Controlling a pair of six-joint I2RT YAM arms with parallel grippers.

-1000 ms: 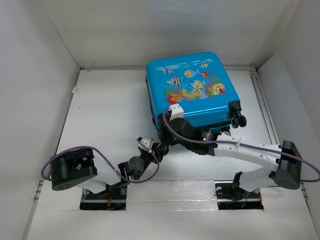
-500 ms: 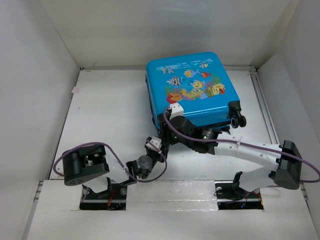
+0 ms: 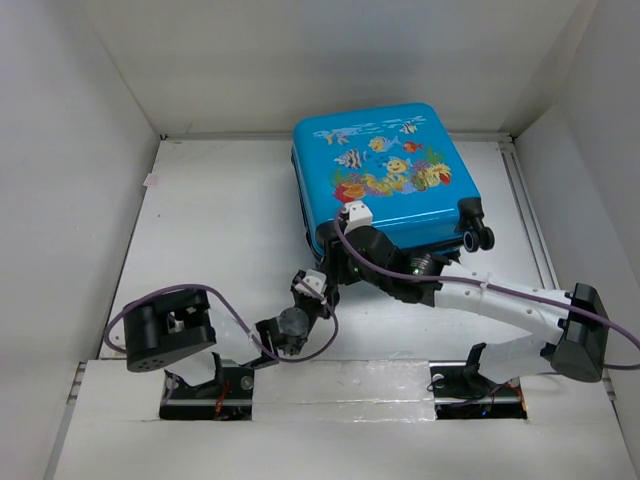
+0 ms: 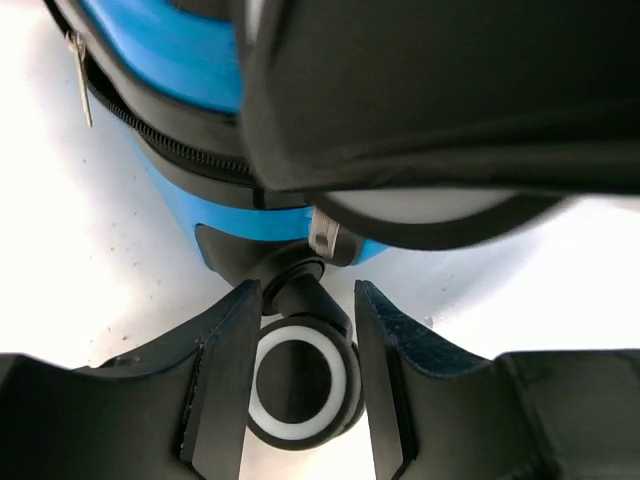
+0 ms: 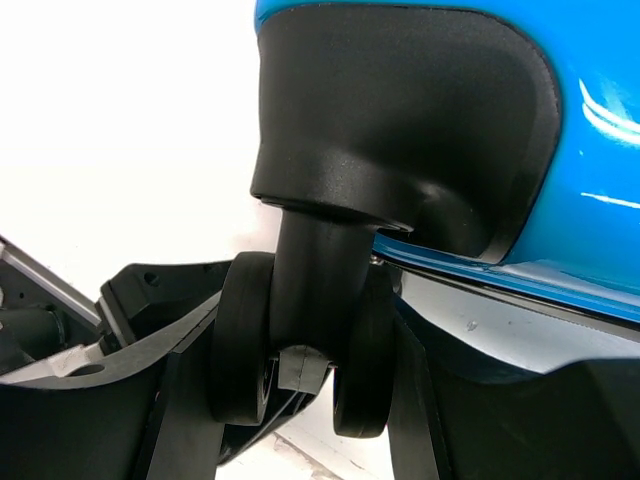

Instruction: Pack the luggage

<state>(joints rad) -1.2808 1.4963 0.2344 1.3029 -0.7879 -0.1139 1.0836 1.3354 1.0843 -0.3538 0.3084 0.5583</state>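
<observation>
The luggage (image 3: 385, 170), a bright-blue suitcase with a fish print on top, lies shut at the back middle of the table. My right gripper (image 3: 338, 262) is at its near-left corner, shut on a black twin caster wheel (image 5: 300, 330), with a finger pressed on each side. My left gripper (image 3: 322, 285) comes up from below to the same corner. In the left wrist view its fingers (image 4: 225, 380) are part open before a second caster wheel (image 4: 300, 385) with a white ring. The blue shell (image 4: 160, 50) and zip show above it.
White walls enclose the table (image 3: 220, 230) on the left, back and right. Two more black caster wheels (image 3: 478, 238) stick out at the suitcase's near-right corner. A metal zip pull (image 4: 80, 65) hangs at the shell's left edge.
My left arm has swung right and forward, bringing its gripper up to the suitcase's near-left corner. My right gripper and the suitcase have shifted slightly toward the back.
</observation>
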